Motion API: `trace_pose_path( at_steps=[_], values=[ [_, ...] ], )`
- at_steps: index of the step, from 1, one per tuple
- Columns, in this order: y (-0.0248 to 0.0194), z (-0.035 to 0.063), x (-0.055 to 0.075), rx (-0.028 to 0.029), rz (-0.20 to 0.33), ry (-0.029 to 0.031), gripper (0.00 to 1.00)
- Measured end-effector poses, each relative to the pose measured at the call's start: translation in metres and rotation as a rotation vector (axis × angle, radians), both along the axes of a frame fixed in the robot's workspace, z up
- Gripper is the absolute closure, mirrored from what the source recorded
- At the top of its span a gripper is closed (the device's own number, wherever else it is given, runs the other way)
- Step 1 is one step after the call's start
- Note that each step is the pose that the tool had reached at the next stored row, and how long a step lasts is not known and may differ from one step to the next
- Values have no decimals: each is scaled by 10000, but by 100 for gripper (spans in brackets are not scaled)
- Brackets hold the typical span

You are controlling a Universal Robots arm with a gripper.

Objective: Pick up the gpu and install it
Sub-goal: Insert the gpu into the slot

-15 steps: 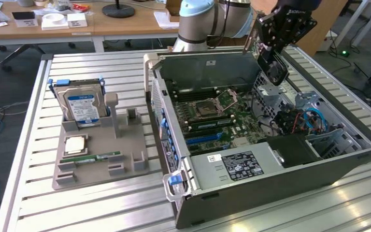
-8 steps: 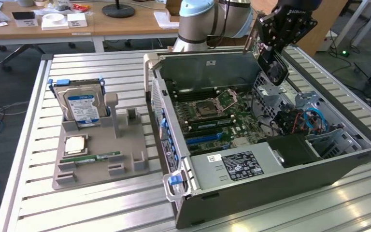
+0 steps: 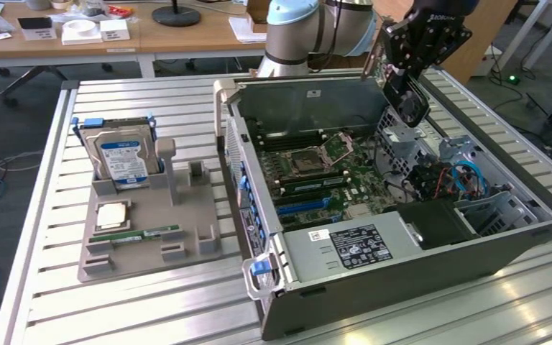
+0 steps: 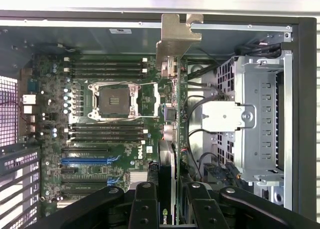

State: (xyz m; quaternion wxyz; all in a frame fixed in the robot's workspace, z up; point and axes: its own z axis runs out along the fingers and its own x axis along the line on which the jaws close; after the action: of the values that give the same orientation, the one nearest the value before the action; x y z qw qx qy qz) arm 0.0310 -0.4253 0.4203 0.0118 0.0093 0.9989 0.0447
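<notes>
While the gripper [image 3: 418,50] is clamped on the graphics card [image 3: 407,97], the card hangs edge-down just above the open computer case [image 3: 448,277], over the case's far end. Seen edge-on from the wrist, its metal bracket [image 4: 176,36] points at the case's wall. Judgement: light, stiff, fragile. Best gripped across the flat faces near one end, clear of fan and edge contacts; likely slick.

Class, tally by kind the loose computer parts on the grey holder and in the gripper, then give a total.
Hard drive: 1
CPU: 1
RAM stick: 1
GPU, held in the gripper: 1
Total: 4
</notes>
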Motion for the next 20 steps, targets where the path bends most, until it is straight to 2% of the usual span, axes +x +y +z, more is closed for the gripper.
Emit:
trace_pose_path(
  at_steps=[10,20],
  values=[
    [0,0,0,0,337,0,74],
    [0,0,0,-1,905,0,74]
  ],
)
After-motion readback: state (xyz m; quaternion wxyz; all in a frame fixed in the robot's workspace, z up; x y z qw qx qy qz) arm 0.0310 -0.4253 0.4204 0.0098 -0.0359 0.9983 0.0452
